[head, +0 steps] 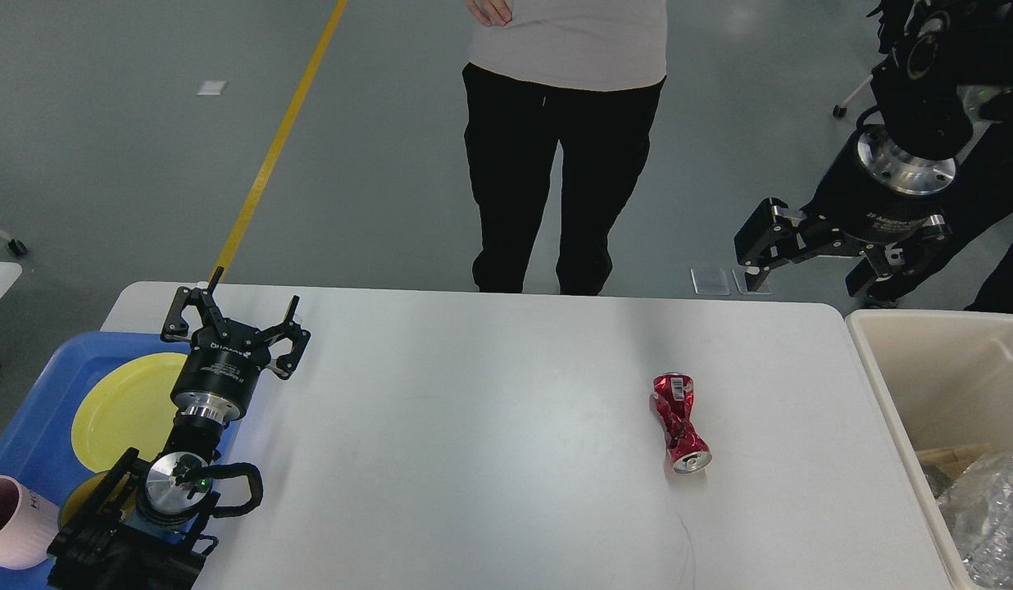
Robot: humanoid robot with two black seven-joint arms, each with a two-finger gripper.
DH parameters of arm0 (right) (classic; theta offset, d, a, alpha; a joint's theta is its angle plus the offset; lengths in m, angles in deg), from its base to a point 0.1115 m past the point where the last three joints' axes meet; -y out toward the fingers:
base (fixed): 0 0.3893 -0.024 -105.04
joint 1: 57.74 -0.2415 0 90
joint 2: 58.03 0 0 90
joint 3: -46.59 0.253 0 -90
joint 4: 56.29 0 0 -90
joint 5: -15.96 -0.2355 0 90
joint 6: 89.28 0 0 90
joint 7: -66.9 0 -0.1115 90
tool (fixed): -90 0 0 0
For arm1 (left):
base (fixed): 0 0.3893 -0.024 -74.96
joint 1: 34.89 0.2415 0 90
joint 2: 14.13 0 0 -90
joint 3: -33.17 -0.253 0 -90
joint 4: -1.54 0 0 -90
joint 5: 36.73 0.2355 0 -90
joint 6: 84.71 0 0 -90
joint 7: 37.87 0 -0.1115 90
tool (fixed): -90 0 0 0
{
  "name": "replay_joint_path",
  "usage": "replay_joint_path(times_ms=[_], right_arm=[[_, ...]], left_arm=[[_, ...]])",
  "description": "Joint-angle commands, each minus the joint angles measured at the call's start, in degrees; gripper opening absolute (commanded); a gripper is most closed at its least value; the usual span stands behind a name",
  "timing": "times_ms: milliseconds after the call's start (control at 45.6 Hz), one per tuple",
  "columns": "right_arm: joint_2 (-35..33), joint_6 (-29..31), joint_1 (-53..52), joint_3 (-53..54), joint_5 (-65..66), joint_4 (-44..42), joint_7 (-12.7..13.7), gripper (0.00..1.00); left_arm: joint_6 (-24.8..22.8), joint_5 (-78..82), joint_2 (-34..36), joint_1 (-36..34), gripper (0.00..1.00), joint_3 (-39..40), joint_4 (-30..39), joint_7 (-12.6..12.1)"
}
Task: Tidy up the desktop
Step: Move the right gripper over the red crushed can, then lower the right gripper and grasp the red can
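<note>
**Crushed can alone on the white desktop, both grippers spread and holding nothing**

At the far left, a pink cup [11, 520] sits at the near corner of a blue tray [39, 410], cut off by the frame edge. A yellow plate [125, 406] lies in the tray, partly hidden by the left arm. The left gripper [236, 324] hovers over the tray's right edge, where the tray meets the desktop [474, 426], with its 2 fingers spread wide and nothing between them.

The desktop fills the middle of the view, from the tray on the left to the bin on the right. Its far edge runs just in front of a person [568, 147] in black trousers and a light top, standing on the grey floor.

On the right half of the desktop lies a crushed red can [680, 422], on its side, its open silver end pointing toward the near edge. It is well apart from both grippers.

Past the far right corner, the right gripper [810, 254] hangs above the floor, its fingers splayed apart and empty. Below it, a cream bin [883, 360] stands against the desktop's right edge, with clear crumpled plastic [990, 508] inside.
</note>
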Motion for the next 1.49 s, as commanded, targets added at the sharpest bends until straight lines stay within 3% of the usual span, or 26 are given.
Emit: replay_joint_path(times_ms=[0, 131, 526, 657, 832, 920, 1073, 1314, 1468], right_arm=[[0.06, 0.67, -9.24, 0.21, -0.22, 8.76, 0.04, 1.0], [-0.56, 1.11, -14.52, 0.21, -0.22, 13.43, -0.04, 1.0], [-1.26, -0.46, -11.81, 3.46, -0.22, 13.0, -0.66, 1.0], [-1.17, -5.9, -1.89, 8.47, -0.22, 10.1, -0.31, 1.0], [-0.29, -22.33, 16.91, 12.95, -0.04, 4.39, -0.13, 1.0], [1.19, -26.31, 25.44, 13.05, 0.22, -1.22, -0.04, 1.0], [10.24, -26.92, 39.51, 13.05, -0.04, -17.39, -0.04, 1.0], [17.63, -27.01, 58.67, 12.69, 0.22, -41.56, -0.04, 1.0], [17.55, -27.19, 63.08, 12.61, 0.84, -47.12, -0.04, 1.0]], left_arm=[[0.03, 0.0, 0.0, 0.0, 0.97, 0.09, -0.02, 0.07], [0.03, 0.0, 0.0, 0.0, 0.97, 0.09, -0.02, 0.07], [0.03, 0.0, 0.0, 0.0, 0.97, 0.09, -0.02, 0.07], [0.03, -0.09, 0.0, 0.0, 0.97, 0.0, -0.02, 0.07], [0.03, 0.0, 0.0, 0.0, 0.97, 0.09, -0.02, 0.07], [0.03, 0.0, 0.0, 0.0, 0.97, 0.0, -0.02, 0.07], [0.03, 0.0, 0.0, 0.0, 0.97, 0.0, -0.02, 0.07], [0.03, 0.0, 0.0, 0.0, 0.97, 0.0, -0.02, 0.07], [0.03, 0.0, 0.0, 0.0, 0.97, 0.01, 0.07, 0.07]])
